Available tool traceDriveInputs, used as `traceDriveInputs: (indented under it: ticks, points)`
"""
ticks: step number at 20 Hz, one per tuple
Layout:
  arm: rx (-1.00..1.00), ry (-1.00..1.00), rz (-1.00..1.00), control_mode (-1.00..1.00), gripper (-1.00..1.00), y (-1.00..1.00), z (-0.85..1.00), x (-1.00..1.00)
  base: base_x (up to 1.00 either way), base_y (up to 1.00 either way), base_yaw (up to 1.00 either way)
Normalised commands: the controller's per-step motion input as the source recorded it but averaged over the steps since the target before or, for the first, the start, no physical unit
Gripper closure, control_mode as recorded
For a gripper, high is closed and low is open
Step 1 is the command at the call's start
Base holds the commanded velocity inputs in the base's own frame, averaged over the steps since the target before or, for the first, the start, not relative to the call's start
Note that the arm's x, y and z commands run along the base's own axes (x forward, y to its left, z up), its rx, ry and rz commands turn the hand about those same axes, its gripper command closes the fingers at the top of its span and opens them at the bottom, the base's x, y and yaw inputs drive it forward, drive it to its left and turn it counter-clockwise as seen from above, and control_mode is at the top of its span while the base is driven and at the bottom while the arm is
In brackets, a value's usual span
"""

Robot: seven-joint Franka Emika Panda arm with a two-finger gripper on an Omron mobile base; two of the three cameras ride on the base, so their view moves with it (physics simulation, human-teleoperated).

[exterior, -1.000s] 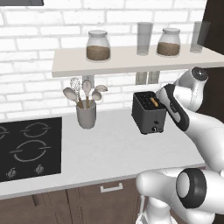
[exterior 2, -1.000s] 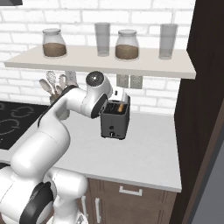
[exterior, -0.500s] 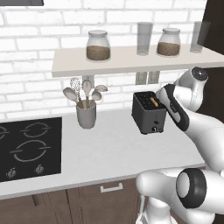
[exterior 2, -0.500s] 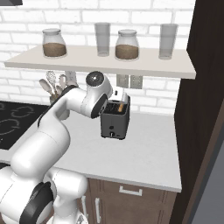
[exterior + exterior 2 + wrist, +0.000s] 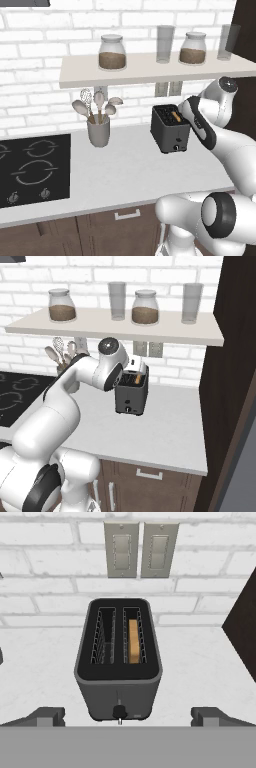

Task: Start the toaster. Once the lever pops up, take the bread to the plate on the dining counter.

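Observation:
The dark boxy toaster [image 5: 170, 130] [image 5: 131, 392] [image 5: 119, 657] stands on the grey-white worktop below the shelf. The bread [image 5: 133, 640] [image 5: 175, 116] sits down in the toaster's right slot, its golden top edge showing. A small knob [image 5: 119, 711] is low on the toaster's front. My gripper [image 5: 127, 717] is open, its fingertips [image 5: 47, 716] spread wide on both sides of the toaster's front, nothing between them. The hand hovers above and in front of the toaster, looking down at it. The plate and dining counter are out of view.
A grey cup of utensils [image 5: 98, 127] stands left of the toaster, and a black hob [image 5: 30, 167] lies further left. A shelf [image 5: 150, 67] with jars and glasses hangs above. A dark tall cabinet [image 5: 235, 381] borders the worktop on the right.

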Motion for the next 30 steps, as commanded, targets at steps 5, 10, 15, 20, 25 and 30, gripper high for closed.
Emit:
traceDriveInputs:
  ticks: [5,10,15,20,25,30]
  points:
    - [0.00,0.00,0.00,-1.00,-1.00,0.00,0.00,0.00,0.00,0.00,0.00]
    - [0.00,0.00,0.00,-1.00,-1.00,0.00,0.00,0.00,0.00,0.00,0.00]
    - [0.00,0.00,0.00,-1.00,-1.00,0.00,0.00,0.00,0.00,0.00,0.00]
    - [0.00,0.00,0.00,-1.00,-1.00,0.00,0.00,0.00,0.00,0.00,0.00]
    - [0.00,0.00,0.00,-1.00,-1.00,0.00,0.00,0.00,0.00,0.00,0.00]
    - [0.00,0.00,0.00,-1.00,-1.00,0.00,0.00,0.00,0.00,0.00,0.00]
